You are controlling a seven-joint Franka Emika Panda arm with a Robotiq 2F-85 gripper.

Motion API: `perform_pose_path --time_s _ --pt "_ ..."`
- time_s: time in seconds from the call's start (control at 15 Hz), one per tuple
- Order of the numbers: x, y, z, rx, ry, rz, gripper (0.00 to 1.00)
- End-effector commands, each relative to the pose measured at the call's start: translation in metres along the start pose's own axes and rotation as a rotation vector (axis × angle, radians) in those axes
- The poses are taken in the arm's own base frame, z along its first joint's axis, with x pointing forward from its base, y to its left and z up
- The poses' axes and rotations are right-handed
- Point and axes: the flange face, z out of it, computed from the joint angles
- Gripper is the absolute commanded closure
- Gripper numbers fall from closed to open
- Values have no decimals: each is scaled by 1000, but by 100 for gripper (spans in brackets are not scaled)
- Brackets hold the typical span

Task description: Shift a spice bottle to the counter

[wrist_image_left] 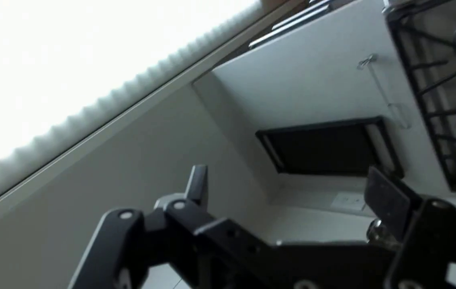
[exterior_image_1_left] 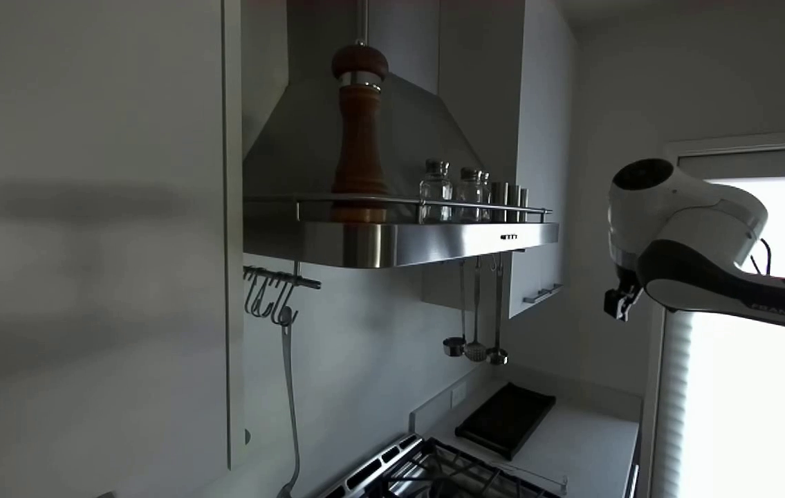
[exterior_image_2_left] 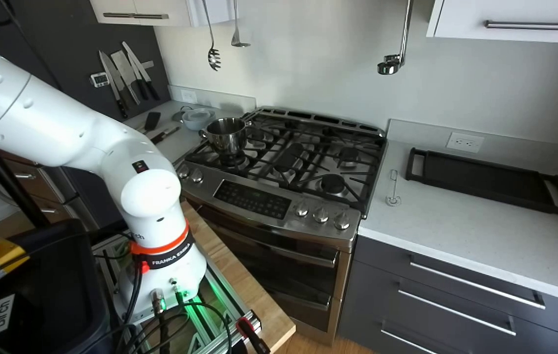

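The gripper (wrist_image_left: 293,192) is gaping wide, empty. Glass spice bottles (exterior_image_1_left: 436,187) are standing on the range hood (exterior_image_1_left: 447,241); the whole transfer to the surface (exterior_image_2_left: 455,231) is seemingly remaining.

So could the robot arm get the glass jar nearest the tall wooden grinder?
Probably yes, once closer: its fingers are open and empty, and the jar pokes above the rail, though that rail crosses its front.

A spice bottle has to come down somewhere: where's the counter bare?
The widest free patch of counter lies between the black tray and the front edge above the drawers. Between tray and whisk it's tight. Across the stove, a bowl and utensils crowd it.
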Motion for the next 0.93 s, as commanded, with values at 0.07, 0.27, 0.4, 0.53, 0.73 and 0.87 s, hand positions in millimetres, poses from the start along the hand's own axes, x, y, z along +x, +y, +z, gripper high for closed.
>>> perform_pose_path --time_s 0.07,0.27,0.4,0.53,0.73,0.87 --pt "31 58 -30 -69 204 59 0" --pt "30 60 -36 -51 222 82 0" --pt "37 68 -41 -48 242 97 0" --pt "41 67 -40 -47 242 96 0" --pt "42 65 -38 -47 240 93 0" --pt "47 72 -43 -64 265 97 0"
